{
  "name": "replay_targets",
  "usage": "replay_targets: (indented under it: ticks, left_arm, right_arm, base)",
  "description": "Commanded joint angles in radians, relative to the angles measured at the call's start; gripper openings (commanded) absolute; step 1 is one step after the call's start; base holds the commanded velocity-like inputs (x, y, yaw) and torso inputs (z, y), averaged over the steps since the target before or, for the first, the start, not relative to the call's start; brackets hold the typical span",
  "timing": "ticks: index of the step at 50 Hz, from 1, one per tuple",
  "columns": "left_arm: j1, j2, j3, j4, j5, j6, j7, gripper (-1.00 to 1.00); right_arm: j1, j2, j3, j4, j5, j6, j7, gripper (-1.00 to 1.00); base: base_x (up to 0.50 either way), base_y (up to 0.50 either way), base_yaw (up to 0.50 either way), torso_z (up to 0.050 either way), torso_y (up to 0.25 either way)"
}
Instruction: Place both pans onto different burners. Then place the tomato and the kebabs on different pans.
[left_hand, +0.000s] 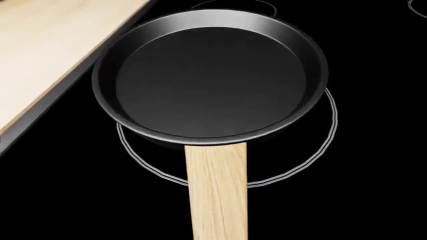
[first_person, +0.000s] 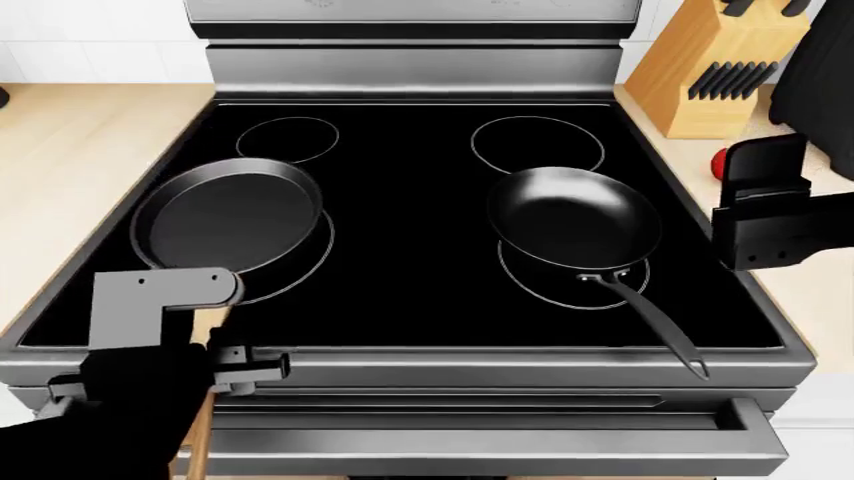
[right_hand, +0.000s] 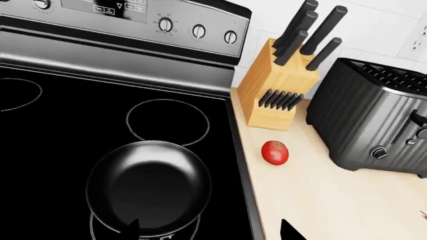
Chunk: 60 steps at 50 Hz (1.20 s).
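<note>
- Two pans sit on the black cooktop (first_person: 400, 200) in the head view. The wooden-handled pan (first_person: 230, 215) lies over the front-left burner (first_person: 300, 265), shifted toward the rear-left so the ring shows at its front and right. The metal-handled pan (first_person: 574, 215) rests on the front-right burner (first_person: 574, 285), its thin handle pointing toward the front right edge. The rear-left burner (first_person: 287, 138) and rear-right burner (first_person: 537, 142) carry nothing. The left gripper (first_person: 200, 345) sits low at the stove's front edge over the wooden handle; I cannot tell from here whether its fingers are apart or clamped. The right arm hangs over the right counter, partly hiding the tomato (first_person: 722, 162) beside the knife block (first_person: 701, 75).
- In the left wrist view, the straight-sided pan (left_hand: 210, 80) fills the frame, its light handle (left_hand: 217, 192) running to the edge nearest the camera. The white burner ring (left_hand: 327, 130) peeks out from under it. Light countertop (left_hand: 47, 45) borders the glass. No fingers show.
- In the right wrist view, two dark fingertips (right_hand: 288, 231) of the right gripper (right_hand: 210, 230) stand well apart, holding nothing. The slope-sided pan (right_hand: 148, 185) lies by one tip. The tomato (right_hand: 275, 152) rests on the counter between stove edge and toaster (right_hand: 373, 120), in front of the knife block (right_hand: 277, 95).
</note>
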Motion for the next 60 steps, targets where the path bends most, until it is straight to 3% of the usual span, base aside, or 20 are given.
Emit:
replay_targets:
  ticks: [1, 4, 5, 22, 33, 43, 49, 60]
  left_arm:
    - [0.015, 0.005, 0.002, -0.031, 0.053, -0.002, 0.021, -1.0]
    - [0.015, 0.008, 0.006, -0.034, 0.06, -0.003, 0.029, -1.0]
    - [0.013, 0.009, 0.008, -0.033, 0.061, -0.006, 0.031, 1.0]
    - [-0.066, -0.027, -0.044, 0.047, -0.055, -0.01, 0.005, 1.0]
    - [-0.286, -0.077, -0.102, 0.202, -0.339, -0.015, -0.109, 1.0]
    - [-0.466, -0.095, -0.157, 0.247, -0.502, 0.029, -0.165, 1.0]
    - [-0.554, -0.085, -0.176, 0.252, -0.535, 0.04, -0.175, 1.0]
    - [-0.501, -0.059, -0.196, 0.27, -0.484, 0.066, -0.133, 1.0]
  right_arm:
    - [-0.019, 0.004, 0.001, -0.006, -0.007, -0.002, -0.006, 1.0]
    - [-0.023, 0.008, 0.001, -0.01, -0.008, -0.002, -0.007, 1.0]
    - [-0.024, 0.009, 0.001, -0.012, -0.008, -0.003, -0.007, 1.0]
    - [-0.049, 0.012, 0.004, -0.021, -0.023, -0.012, -0.018, 1.0]
    - [-0.015, 0.003, 0.021, -0.016, -0.008, 0.03, -0.008, 1.0]
    - [-0.007, 0.006, 0.038, -0.02, -0.015, 0.046, -0.016, 1.0]
    - [-0.02, 0.007, 0.042, -0.026, -0.038, 0.048, -0.034, 1.0]
    - [-0.059, 0.045, 0.049, -0.053, -0.069, 0.017, -0.063, 1.0]
  base:
    - [0.0, 0.0, 0.0, 0.0, 0.0]
    - [0.0, 0.0, 0.0, 0.0, 0.0]
    - [0.0, 0.0, 0.0, 0.0, 0.0]
    - [0.0, 0.0, 0.0, 0.0, 0.0]
    - [0.0, 0.0, 0.0, 0.0, 0.0]
    - [-0.01, 0.0, 0.0, 0.0, 0.0]
    - [-0.42, 0.0, 0.0, 0.0, 0.0]
    - [-0.28, -0.43, 0.0, 0.0, 0.0]
